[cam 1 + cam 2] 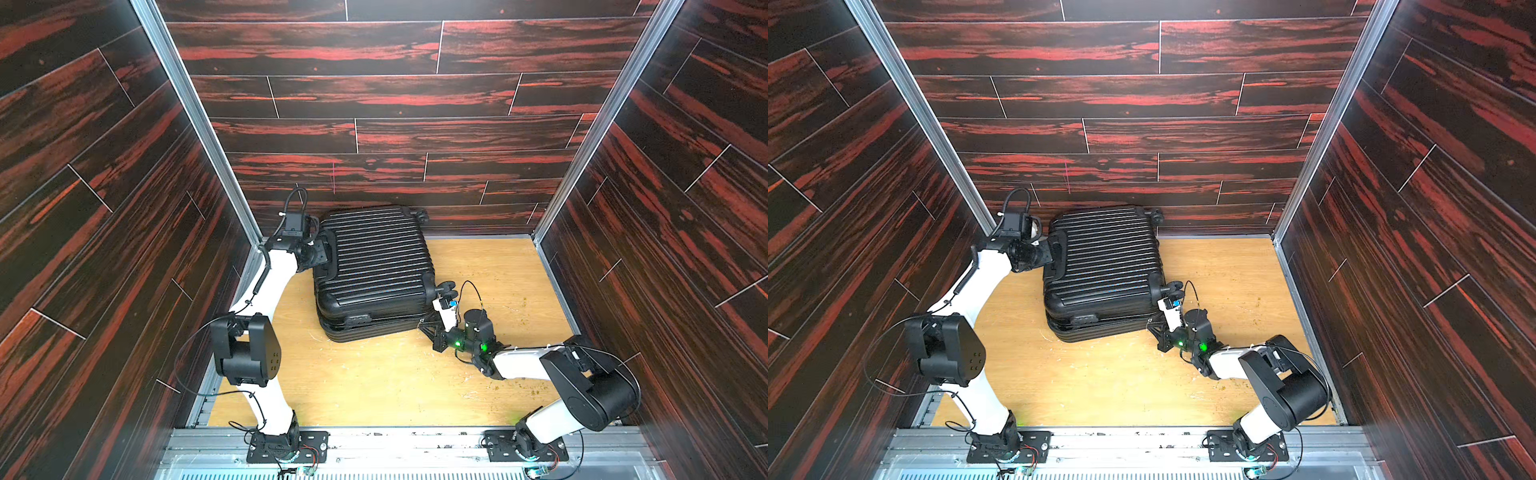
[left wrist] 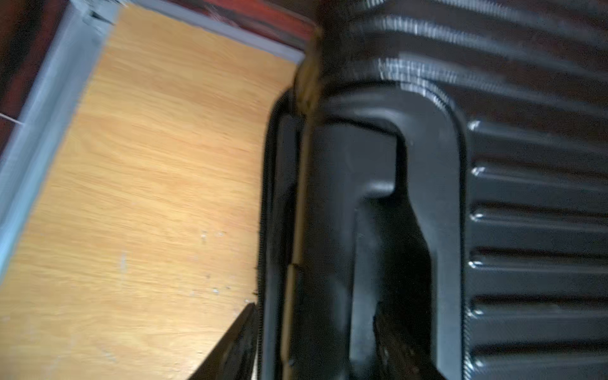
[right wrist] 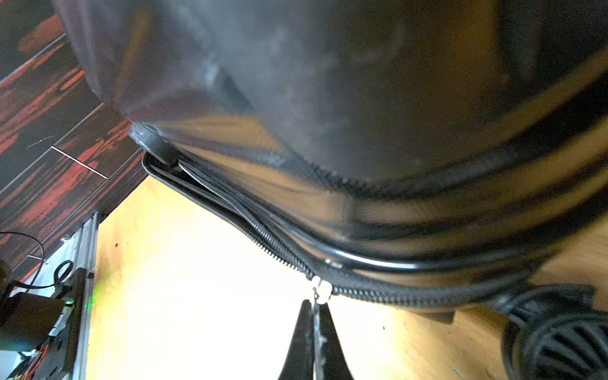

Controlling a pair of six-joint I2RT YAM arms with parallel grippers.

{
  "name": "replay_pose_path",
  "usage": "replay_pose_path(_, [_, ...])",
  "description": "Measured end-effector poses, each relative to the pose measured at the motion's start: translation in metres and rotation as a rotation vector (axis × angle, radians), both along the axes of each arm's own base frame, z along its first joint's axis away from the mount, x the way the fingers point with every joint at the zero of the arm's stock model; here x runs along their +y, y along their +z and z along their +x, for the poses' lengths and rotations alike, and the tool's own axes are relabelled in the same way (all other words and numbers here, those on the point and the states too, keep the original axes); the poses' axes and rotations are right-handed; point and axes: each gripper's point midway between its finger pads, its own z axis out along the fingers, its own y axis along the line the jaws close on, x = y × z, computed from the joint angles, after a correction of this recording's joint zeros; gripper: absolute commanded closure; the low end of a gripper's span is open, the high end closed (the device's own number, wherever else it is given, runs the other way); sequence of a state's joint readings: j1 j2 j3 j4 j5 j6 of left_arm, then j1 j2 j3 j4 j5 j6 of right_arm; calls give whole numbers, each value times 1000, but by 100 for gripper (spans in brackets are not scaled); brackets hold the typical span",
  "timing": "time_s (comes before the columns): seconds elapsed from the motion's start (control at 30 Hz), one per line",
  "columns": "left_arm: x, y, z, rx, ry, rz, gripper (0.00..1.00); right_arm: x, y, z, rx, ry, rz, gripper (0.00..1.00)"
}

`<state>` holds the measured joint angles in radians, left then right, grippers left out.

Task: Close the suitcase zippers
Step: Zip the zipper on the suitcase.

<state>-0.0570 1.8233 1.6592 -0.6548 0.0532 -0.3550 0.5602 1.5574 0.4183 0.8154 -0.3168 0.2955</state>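
The black ribbed suitcase (image 1: 374, 257) (image 1: 1104, 266) lies flat on the wooden floor near the back wall. Along its near side the two shells stand slightly apart. My right gripper (image 3: 316, 306) (image 1: 424, 322) is at the near right corner, shut on a silvery pull tab (image 3: 320, 291) of the zippers. To one side of the tab the zip track (image 3: 263, 237) is parted; to the other side the teeth (image 3: 411, 296) are joined. My left gripper (image 2: 312, 345) (image 1: 322, 253) straddles the moulded handle (image 2: 348, 197) on the suitcase's left side, one finger (image 2: 230, 345) outside the seam, the other in the handle recess.
Dark red-streaked wall panels enclose the cell on three sides, with metal rails (image 1: 557, 282) along the floor edges. A suitcase wheel (image 3: 559, 335) sits beside my right gripper. Bare wooden floor (image 1: 395, 382) stretches between the suitcase and the arm bases.
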Motion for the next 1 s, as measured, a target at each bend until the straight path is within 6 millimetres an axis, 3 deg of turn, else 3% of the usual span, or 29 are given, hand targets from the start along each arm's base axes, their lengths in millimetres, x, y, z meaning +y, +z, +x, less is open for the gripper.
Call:
replay_pose_path(0.1, [-2,-11,1,26,-4,-5,47,0,0,0,-1,0,0,100])
replay_pose_path(0.2, [-4,-20,3,44,-9,-16,57,0,0,0,-2,-2,-2,100])
replay_pose_path(0.33, [-6,-17,6,44,-9,-34,67,0,0,1,-5,-4,-4,100])
replay_pose_path(0.5, [-7,-18,5,52,-26,-35,70,0,0,2,-26,-6,-13,99])
replay_pose_path(0.83, [-8,-18,3,58,-32,-38,70,-4,-10,8,-23,-38,-42,82])
replay_pose_path(1.0, [-8,-18,0,64,-36,-42,70,-6,-16,11,-19,-57,-58,78])
